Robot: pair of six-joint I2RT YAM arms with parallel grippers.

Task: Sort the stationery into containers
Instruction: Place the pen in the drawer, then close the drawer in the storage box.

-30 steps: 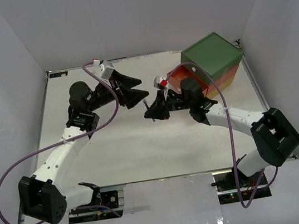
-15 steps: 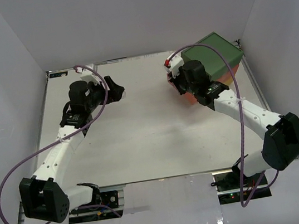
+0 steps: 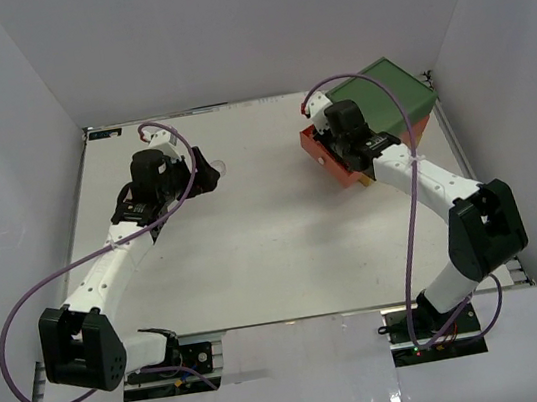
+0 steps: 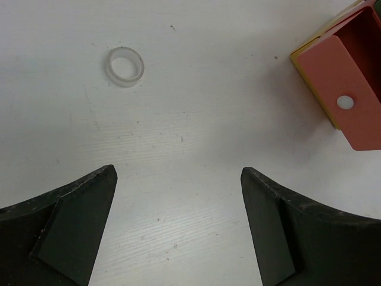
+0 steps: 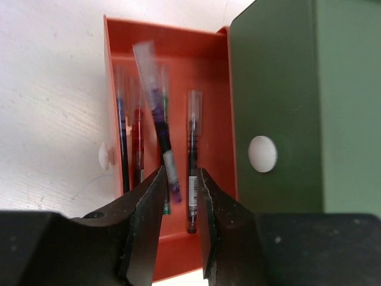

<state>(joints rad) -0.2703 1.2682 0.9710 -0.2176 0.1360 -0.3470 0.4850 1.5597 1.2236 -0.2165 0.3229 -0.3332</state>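
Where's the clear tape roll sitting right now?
The clear tape roll lies flat on the table in the upper left of the left wrist view, beyond the open left gripper, well apart from the pulled-out orange-red drawer.

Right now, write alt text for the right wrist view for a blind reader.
The right gripper hangs over an open orange drawer, a blurred pen between its parted jaws. Other pens lie inside; a shut green drawer sits right.
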